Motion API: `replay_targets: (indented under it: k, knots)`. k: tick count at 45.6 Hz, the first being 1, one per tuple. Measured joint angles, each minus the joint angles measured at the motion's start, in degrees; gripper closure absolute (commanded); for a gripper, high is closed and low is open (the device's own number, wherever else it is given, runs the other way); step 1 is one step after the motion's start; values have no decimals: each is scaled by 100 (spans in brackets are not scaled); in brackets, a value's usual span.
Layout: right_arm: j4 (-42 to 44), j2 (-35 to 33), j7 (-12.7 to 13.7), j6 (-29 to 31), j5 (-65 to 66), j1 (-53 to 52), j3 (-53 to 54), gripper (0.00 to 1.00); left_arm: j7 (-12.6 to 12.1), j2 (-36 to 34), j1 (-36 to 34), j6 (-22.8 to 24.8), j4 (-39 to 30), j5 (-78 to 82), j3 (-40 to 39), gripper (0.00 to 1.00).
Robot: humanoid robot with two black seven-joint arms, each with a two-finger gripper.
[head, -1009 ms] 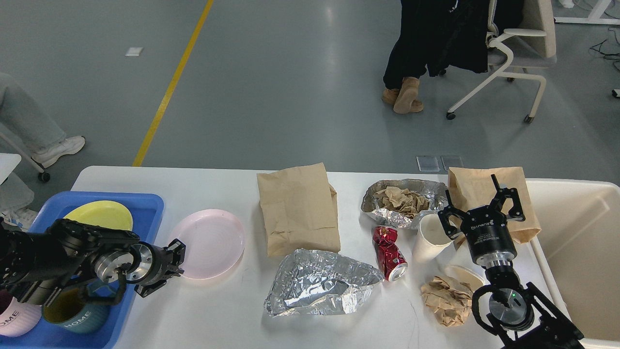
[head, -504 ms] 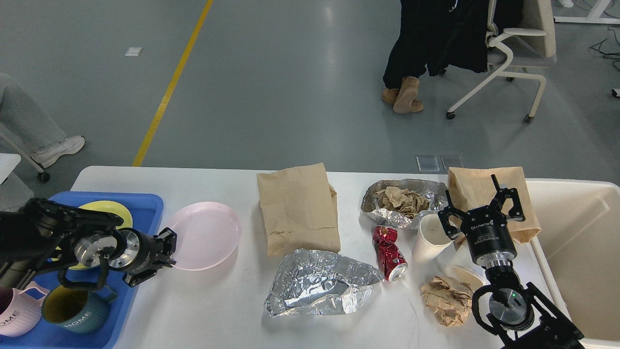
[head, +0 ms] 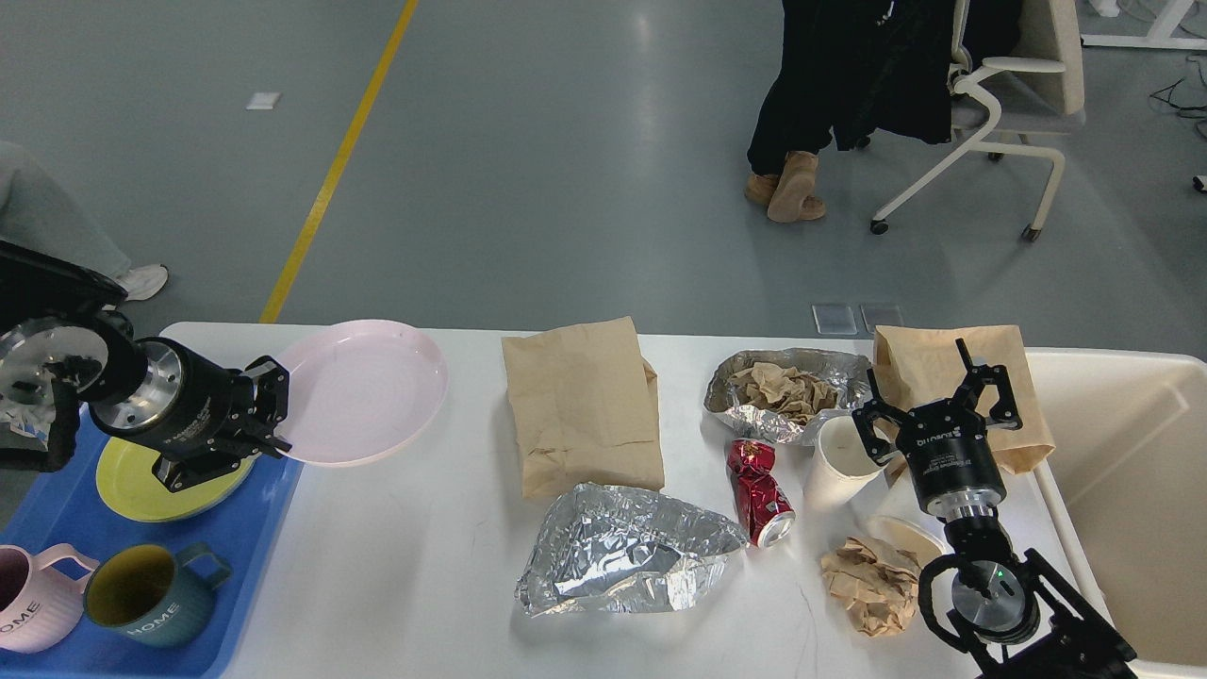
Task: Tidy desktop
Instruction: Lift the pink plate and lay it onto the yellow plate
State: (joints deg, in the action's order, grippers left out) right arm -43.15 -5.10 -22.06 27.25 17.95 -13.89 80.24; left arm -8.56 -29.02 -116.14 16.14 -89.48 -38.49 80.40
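- Table (head: pixel 424 585), white, spans the frame between a blue tray (head: pixel 57 500) at left and a cream bin (head: pixel 1122 490) at right.
- Left pincer (head: pixel 273 415) is clamped on the rim of a pink plate (head: pixel 363 391), held tilted above the table's left end.
- Right pincer (head: pixel 938 401) hangs with fingers spread, gripping nothing, beside a paper cup (head: pixel 834 462).
- Litter on the table: two brown bags (head: pixel 580 405), crumpled foil (head: pixel 627 552), a crushed red can (head: pixel 759 490).
- Tray holds a yellow plate (head: pixel 141 481) and two mugs (head: pixel 141 594).
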Motion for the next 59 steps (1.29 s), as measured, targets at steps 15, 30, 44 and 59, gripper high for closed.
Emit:
replay_targets:
  k: [15,30,44,59]
  knots:
    - [8,0,0,0,0,0,0,0,115,7,-508,572,-164,-109,572,100]
    - [5,0,0,0,-3,0,0,0,4,-604,668,1027,1717,-56,1140,100]
    - [-1,0,0,0,-3,0,0,0,-456,-1122,2705,1441,4200,-69,258,100]
    - [-1,0,0,0,-2,0,0,0,-1247,-945,5378,1140,6705,563,-2394,100]
